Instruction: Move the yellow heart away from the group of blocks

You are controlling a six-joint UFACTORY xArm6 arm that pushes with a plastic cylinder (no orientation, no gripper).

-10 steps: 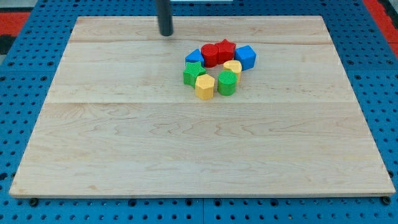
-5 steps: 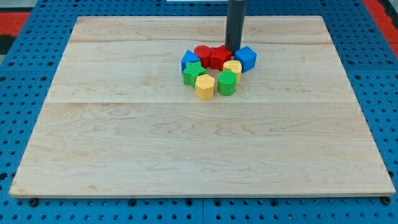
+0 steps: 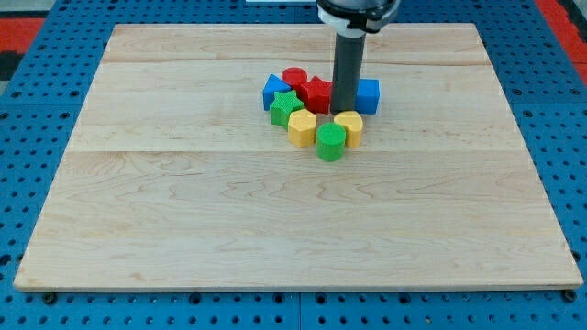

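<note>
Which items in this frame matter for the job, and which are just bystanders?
Job:
- yellow heart
- my tip, just above the heart in the view

Bystanders:
- yellow hexagon
- green cylinder
- green star
- red star
- red cylinder
- two blue blocks

The pale wooden surface [image 3: 183, 211] carries one tight cluster near the view's top: two blue, two red, two yellow and two green blocks.
</note>
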